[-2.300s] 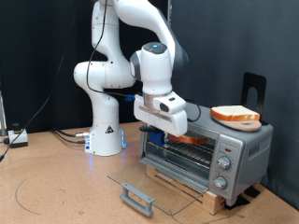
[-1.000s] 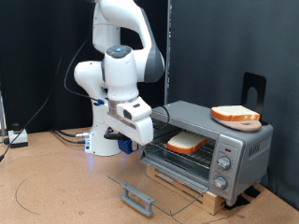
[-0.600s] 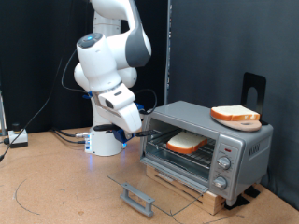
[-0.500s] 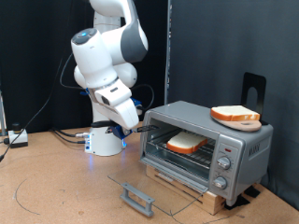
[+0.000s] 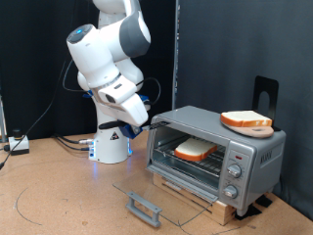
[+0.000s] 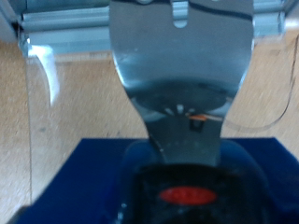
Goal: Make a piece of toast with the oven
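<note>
Piece of toast [image 5: 196, 149] on rack inside open oven [image 5: 217, 147]; hand [image 5: 141, 120] just beside oven's opening, holding a metal spatula; best kept clear of door.

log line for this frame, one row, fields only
gripper: beside oven, holding metal spatula | toast: on rack inside oven | door: open, flat | second slice: on oven top
</note>
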### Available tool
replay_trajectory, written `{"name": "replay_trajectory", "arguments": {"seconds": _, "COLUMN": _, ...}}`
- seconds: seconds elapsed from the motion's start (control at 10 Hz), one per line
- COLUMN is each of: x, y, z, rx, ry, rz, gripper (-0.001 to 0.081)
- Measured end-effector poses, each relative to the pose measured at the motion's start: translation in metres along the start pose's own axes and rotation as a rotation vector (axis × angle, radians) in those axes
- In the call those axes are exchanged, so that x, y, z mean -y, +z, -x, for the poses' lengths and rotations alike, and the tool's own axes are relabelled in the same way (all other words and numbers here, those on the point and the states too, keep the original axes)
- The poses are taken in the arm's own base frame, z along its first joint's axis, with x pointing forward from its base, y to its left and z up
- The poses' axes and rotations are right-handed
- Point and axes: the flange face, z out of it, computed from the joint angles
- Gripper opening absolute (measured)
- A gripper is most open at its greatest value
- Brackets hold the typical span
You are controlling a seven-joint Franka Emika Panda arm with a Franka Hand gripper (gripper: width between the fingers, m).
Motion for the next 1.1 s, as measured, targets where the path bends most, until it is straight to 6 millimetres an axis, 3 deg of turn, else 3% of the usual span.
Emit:
{"name": "replay_trajectory", "arguments": {"seconds": 0.5, "x": 0.037, "y": -0.032, "z": -0.028, "rx": -0.044, "ry": -0.100, "rz": -0.016, "gripper": 0.0395}}
{"name": "replay_trajectory", "arguments": {"seconds": 0.7, "x": 0.040, "y": -0.029, "z": -0.033, "rx": -0.089, "ry": -0.149, "rz": -0.047, "gripper": 0.0395}}
{"name": "replay_trajectory", "arguments": {"seconds": 1.1, "x": 0.079, "y": -0.010, "z": -0.078, "rx": -0.203, "ry": -0.313, "rz": -0.224, "gripper": 0.0395}}
